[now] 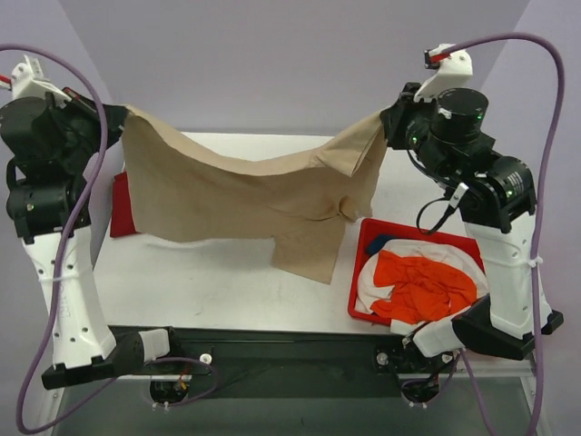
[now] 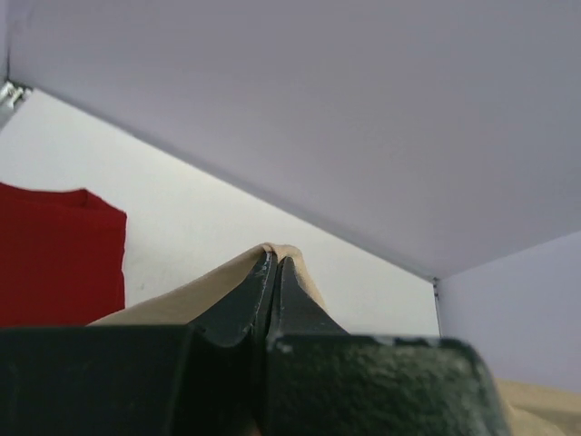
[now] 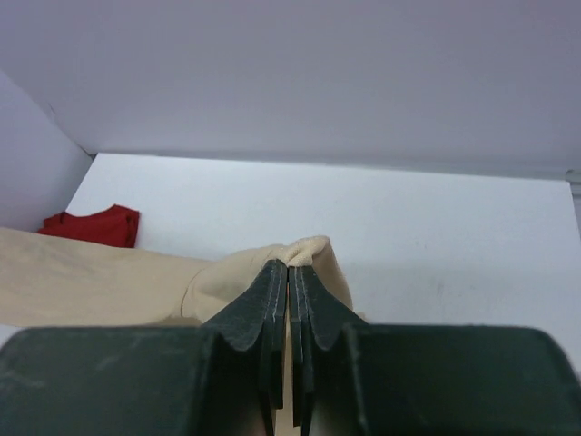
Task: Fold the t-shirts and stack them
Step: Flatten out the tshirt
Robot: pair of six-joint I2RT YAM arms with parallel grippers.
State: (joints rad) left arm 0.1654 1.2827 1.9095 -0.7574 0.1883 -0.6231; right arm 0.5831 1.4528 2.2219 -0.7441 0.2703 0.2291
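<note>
A large beige t-shirt hangs spread in the air above the white table, held up at two corners. My left gripper is shut on its left corner; in the left wrist view the beige cloth pokes out past the left gripper. My right gripper is shut on the right corner, and beige cloth bunches over the right gripper. A dark red t-shirt lies flat on the table at the left, partly hidden behind the beige one. Orange, white and blue t-shirts lie crumpled in the bin.
A red plastic bin stands at the table's right front. The table shows white under the hanging shirt. Lilac walls close in behind and on both sides. Purple cables loop beside each arm.
</note>
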